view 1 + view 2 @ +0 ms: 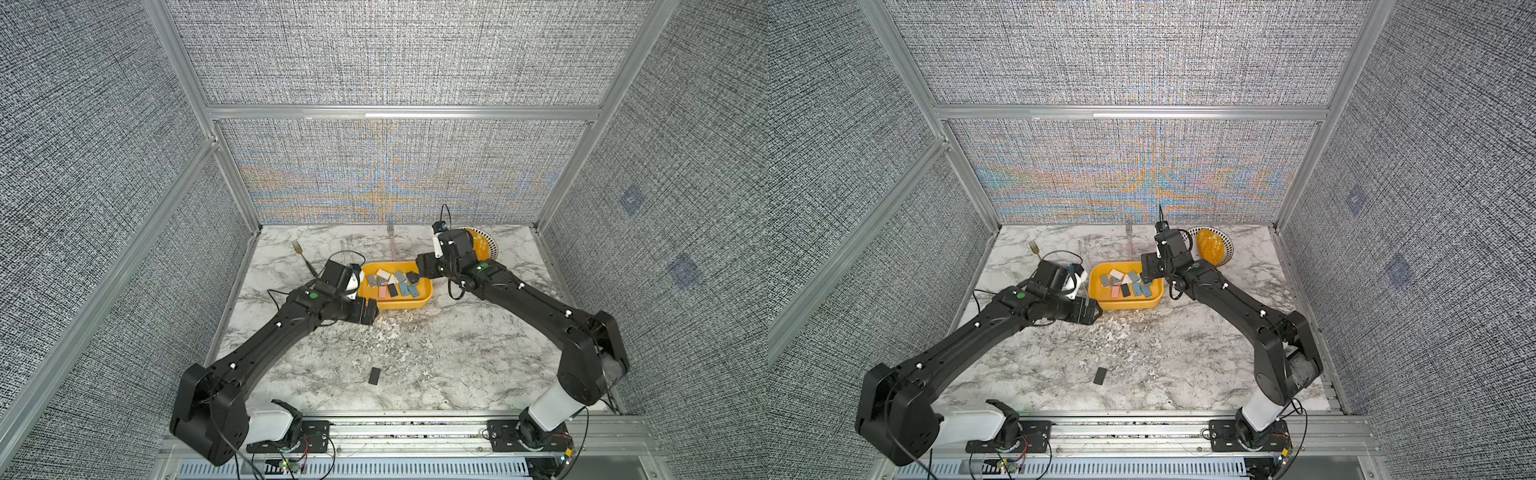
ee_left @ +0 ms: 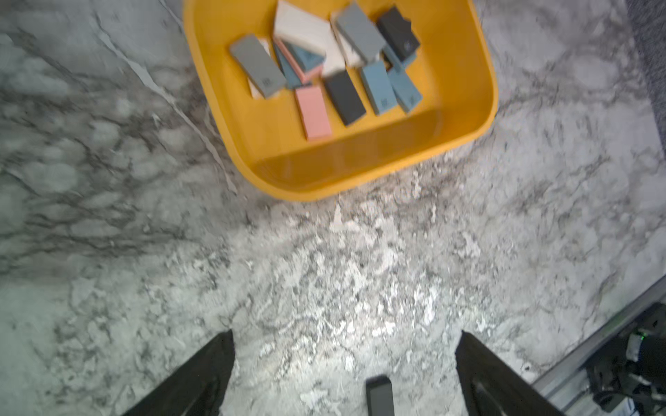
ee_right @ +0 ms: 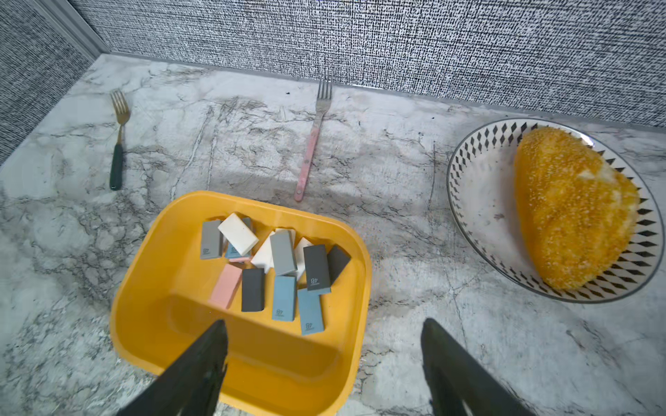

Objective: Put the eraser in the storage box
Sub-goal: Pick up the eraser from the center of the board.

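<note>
Erasers [image 1: 399, 277] in grey, blue, pink, white and black lie heaped in the yellow storage box [image 1: 395, 306] in both top views, which suggests the job is mostly done. One loose black eraser [image 1: 374, 375] lies flat on the bare desk [image 1: 478, 365], well apart from the box and nearer the arms' bases. The left fingers [image 1: 1093, 311] hang just beside the box's near left corner, while the right fingers [image 1: 421, 271] reach over its far right end, probably so that a piece can drop inside. From the left wrist, the left fingers [image 2: 201, 374] stand wide apart with nothing gripped. The black eraser [image 2: 379, 394] shows on the desk between them, so this arm looks lined up to collect it. From the right wrist, the right fingers [image 3: 201, 363] are also spread and empty above the box's [image 3: 288, 367] near wall, and a dark eraser [image 3: 316, 268] rests atop the pile. A patterned bowl [image 3: 479, 201] holding a crusty bun [image 3: 573, 209], a pink-handled fork [image 3: 310, 155] and a green-handled fork [image 3: 116, 165] sit beyond the box, clear of the work.
</note>
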Tool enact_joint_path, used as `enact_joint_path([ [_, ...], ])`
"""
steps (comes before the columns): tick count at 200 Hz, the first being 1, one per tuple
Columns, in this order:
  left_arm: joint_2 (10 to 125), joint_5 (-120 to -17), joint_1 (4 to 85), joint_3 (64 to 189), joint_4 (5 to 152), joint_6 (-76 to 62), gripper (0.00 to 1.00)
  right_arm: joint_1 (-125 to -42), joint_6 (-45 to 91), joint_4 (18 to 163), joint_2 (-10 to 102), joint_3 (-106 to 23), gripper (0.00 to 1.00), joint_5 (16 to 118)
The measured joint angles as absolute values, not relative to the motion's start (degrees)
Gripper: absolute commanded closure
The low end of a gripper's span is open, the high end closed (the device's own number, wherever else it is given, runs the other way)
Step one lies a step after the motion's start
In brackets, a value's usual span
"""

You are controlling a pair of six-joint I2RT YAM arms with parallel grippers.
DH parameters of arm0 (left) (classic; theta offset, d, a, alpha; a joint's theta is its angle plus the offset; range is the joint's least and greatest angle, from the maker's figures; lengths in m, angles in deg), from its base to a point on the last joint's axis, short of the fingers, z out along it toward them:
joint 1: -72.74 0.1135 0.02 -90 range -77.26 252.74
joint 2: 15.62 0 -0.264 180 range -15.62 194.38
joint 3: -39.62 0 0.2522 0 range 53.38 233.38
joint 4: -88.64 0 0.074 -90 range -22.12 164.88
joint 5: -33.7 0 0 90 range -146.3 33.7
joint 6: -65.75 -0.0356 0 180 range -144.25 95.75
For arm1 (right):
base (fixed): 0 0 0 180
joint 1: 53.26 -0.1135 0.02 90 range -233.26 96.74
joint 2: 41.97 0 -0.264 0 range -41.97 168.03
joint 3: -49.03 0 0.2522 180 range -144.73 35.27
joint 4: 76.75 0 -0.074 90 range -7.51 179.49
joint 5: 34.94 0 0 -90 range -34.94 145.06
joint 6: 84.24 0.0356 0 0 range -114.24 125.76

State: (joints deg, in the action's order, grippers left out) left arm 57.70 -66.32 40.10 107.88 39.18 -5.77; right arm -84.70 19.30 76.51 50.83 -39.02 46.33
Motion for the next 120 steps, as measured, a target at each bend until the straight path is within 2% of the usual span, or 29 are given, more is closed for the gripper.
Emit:
enact_joint_path([
  [41,56.2,-63.4,26.5,102.7,36.3,-1.0,0.03,-80.8,20.8,78.2,47.4,-34.1,0.02,46.5],
  [79,58.4,-59.2,17.9,100.0,35.3,4.6,0.04,-78.1,22.0,79.0,44.2,-29.1,0.02,46.7],
  [120,59.4,-56.3,13.4,97.8,35.4,9.7,0.06,-77.6,22.3,79.9,41.7,-25.0,0.02,47.9],
])
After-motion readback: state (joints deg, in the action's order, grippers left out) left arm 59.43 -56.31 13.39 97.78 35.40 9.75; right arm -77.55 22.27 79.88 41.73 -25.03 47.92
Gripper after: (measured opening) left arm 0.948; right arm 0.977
